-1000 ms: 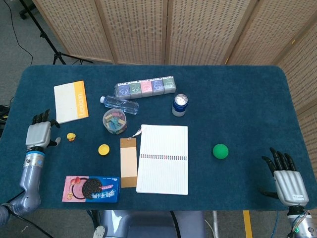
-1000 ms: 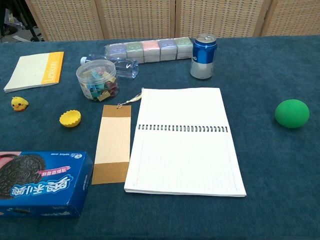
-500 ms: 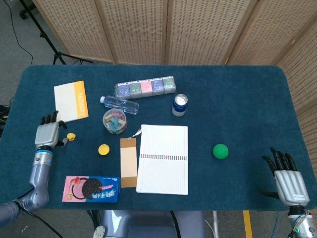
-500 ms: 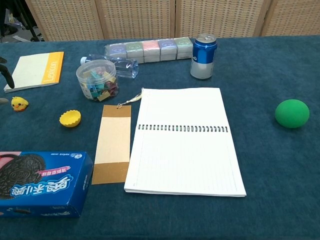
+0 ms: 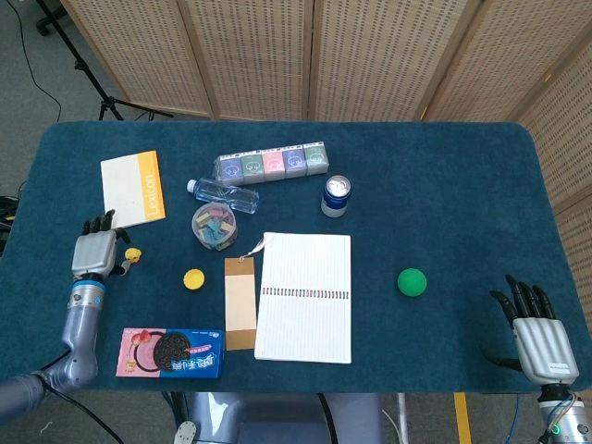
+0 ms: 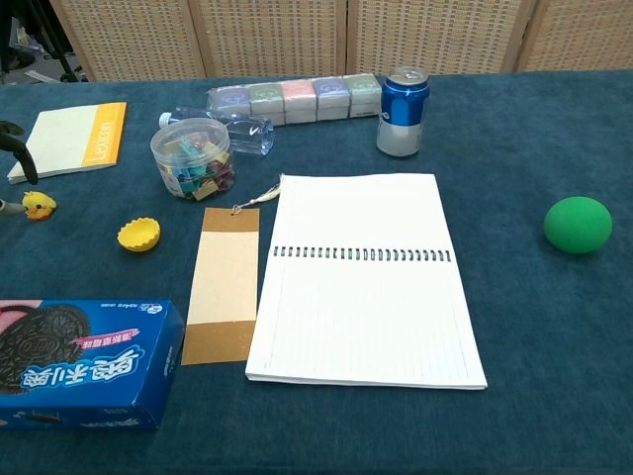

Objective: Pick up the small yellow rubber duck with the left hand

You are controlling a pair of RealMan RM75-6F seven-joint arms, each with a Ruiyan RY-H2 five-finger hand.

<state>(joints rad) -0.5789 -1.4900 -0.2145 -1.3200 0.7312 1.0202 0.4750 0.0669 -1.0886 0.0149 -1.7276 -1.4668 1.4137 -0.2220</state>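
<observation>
Yellow rubber duck [image 5: 133, 254] on bench [image 5: 444, 185] at 9 o'clock edge, just beside left robot hand [image 5: 95, 252]; fingers apart, nothing held. Right robot hand [image 5: 541, 342] at 4 o'clock, spread, empty. Risk: duck small and light, fingertip nudge could skid it toward yellow cup [image 5: 193, 278] or pad [image 5: 132, 189] before pinch closes. Readable: pad spine "Lexicon"; cookie box [image 6: 84, 361] carries Chinese characters, brand name visible.
</observation>
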